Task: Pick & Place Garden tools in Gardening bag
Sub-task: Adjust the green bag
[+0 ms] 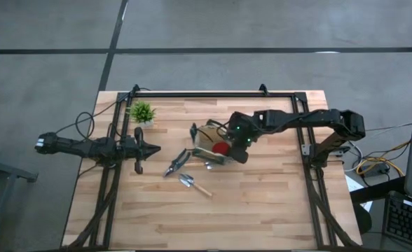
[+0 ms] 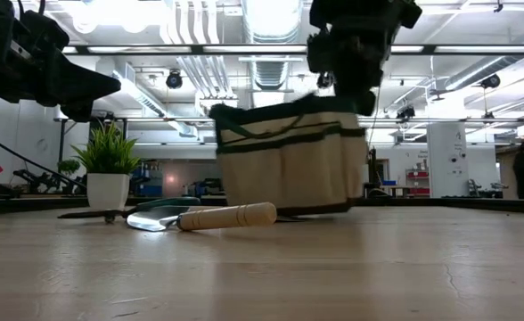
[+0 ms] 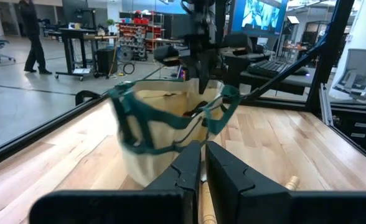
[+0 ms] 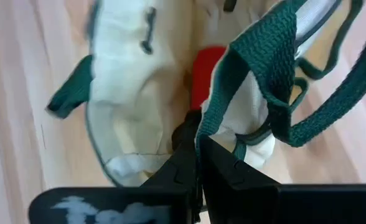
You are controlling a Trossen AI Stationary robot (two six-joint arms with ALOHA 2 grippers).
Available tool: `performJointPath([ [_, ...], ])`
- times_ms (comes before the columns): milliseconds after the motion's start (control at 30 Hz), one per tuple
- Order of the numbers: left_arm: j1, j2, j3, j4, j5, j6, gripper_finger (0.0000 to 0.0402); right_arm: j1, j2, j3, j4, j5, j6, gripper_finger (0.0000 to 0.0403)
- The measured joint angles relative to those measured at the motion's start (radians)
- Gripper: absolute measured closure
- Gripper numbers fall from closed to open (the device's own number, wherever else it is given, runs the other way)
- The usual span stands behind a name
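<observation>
The tan gardening bag (image 1: 207, 142) with green trim stands on the table's middle, leaning a little in the low view (image 2: 289, 160). My right gripper (image 4: 198, 152) reaches down into its open top, shut on the bag's green-trimmed rim; the red-headed piece's red head is inside the bag (image 1: 221, 148). Grey pruners (image 1: 176, 164) and the wooden-handled trowel (image 1: 195, 185) lie flat on the table near the bag's near-left side. My left gripper (image 1: 150, 148) is shut and empty, left of the bag, pointing at it (image 3: 203, 165). My right gripper pinches the bag's green trim (image 4: 184, 132) between its two fingers, coming from above and the table's right, slanting down into the bag. The red head points away from the fingers, into the bag. A green loop handle (image 4: 258, 62) lies across the fingers (image 4: 223, 165) and hides part of the hold.
A small green potted plant (image 1: 142, 112) stands at the far left of the table. A black frame (image 1: 213, 94) runs along the far edge and both sides. Bare wood lies near the front edge. A person walks in the room behind (image 3: 32, 34).
</observation>
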State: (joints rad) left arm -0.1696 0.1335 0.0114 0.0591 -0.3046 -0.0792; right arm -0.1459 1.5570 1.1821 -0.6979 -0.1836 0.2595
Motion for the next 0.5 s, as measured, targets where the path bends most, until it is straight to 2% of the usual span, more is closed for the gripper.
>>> performJointPath([
  [100, 0.0, 0.0, 0.0, 0.0, 0.0, 0.0, 0.0371, 0.0, 0.0, -0.016, 0.081, 0.01, -0.023, 0.0394],
  [500, 0.0, 0.0, 0.0, 0.0, 0.0, 0.0, 0.0371, -0.003, -0.002, -0.014, 0.114, 0.131, -0.107, 0.0393],
])
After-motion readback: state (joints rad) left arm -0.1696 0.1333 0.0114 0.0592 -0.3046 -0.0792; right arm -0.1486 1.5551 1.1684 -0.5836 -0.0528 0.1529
